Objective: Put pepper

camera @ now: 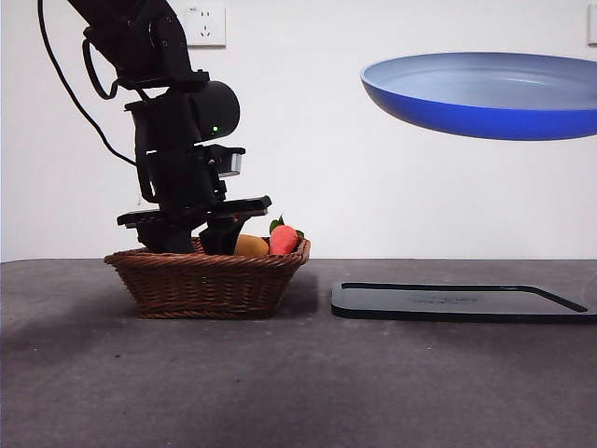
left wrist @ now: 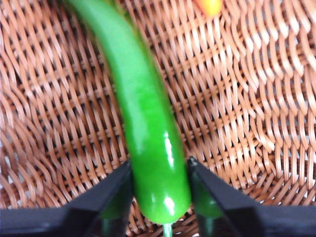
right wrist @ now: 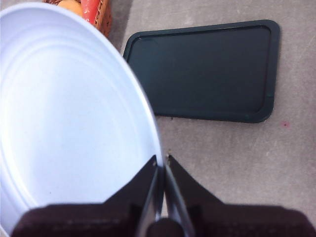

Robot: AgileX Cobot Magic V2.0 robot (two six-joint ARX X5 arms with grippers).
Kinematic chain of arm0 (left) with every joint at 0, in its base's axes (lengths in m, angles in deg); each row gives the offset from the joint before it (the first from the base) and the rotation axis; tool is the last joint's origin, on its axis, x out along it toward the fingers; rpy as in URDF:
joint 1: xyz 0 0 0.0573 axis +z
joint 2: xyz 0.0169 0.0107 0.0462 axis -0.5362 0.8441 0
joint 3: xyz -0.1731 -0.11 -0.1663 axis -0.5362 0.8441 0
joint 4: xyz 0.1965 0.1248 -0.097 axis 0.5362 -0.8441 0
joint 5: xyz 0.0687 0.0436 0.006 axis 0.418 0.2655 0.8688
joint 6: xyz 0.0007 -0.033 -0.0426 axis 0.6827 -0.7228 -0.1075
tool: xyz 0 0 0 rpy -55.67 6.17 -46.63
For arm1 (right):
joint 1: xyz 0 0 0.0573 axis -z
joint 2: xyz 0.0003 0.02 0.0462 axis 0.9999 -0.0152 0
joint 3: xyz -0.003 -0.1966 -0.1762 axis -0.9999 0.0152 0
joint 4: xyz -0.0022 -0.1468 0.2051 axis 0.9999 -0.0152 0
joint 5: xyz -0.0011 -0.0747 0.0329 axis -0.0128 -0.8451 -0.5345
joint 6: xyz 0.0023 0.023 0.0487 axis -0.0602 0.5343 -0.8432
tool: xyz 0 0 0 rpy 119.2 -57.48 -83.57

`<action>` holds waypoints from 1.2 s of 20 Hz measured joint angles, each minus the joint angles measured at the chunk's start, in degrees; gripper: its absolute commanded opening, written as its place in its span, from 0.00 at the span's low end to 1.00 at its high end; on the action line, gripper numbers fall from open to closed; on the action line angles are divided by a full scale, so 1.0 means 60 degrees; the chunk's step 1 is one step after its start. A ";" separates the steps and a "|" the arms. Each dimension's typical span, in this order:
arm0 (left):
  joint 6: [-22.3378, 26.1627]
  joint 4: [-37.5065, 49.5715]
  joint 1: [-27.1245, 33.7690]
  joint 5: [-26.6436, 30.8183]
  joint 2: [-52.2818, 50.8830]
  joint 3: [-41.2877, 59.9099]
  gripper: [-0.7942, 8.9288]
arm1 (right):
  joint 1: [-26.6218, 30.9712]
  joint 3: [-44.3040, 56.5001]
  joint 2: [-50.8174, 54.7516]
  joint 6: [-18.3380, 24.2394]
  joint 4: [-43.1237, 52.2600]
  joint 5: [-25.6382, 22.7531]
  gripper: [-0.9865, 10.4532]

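Observation:
The pepper (left wrist: 148, 123), glossy green and long, lies on the woven floor of the basket (left wrist: 256, 98). My left gripper (left wrist: 160, 170) has one jaw pressed against each side of its rounded end. In the front view that gripper (camera: 201, 238) reaches down into the basket (camera: 205, 280), whose wall hides the pepper. My right gripper (right wrist: 162, 163) is shut on the rim of the blue plate (right wrist: 64, 113). It holds the plate (camera: 485, 98) high in the air at the right, slightly tilted.
A flat black tray (camera: 462, 301) lies on the grey table right of the basket, below the raised plate. A red-orange fruit with leaves (camera: 283, 240) and a yellow-orange fruit (camera: 250, 245) sit at the basket's right end, beside the left gripper.

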 measured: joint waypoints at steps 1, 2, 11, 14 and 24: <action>0.0000 0.0004 0.0000 0.0000 0.0000 0.0000 0.19 | 0.0000 0.0000 0.0000 0.0000 0.0000 0.0000 0.09; 0.0000 0.0004 0.0000 0.0000 0.0000 0.0000 0.18 | 0.0000 0.0000 0.0000 0.0000 0.0000 0.0000 0.09; 0.0000 -0.0178 0.0004 -0.0004 -0.0444 0.0000 0.18 | 0.0000 0.0000 -0.0051 0.0000 0.0004 0.0000 0.09; 0.0000 -0.0164 0.0004 -0.0179 -0.1639 0.0000 0.18 | 0.0000 0.0000 -0.0455 -0.0004 0.0011 0.0000 0.09; -0.0251 -0.0164 -0.1417 -0.3147 -0.3887 -0.0011 0.18 | -0.0332 0.0000 -0.3836 -0.0812 0.1603 0.0036 0.09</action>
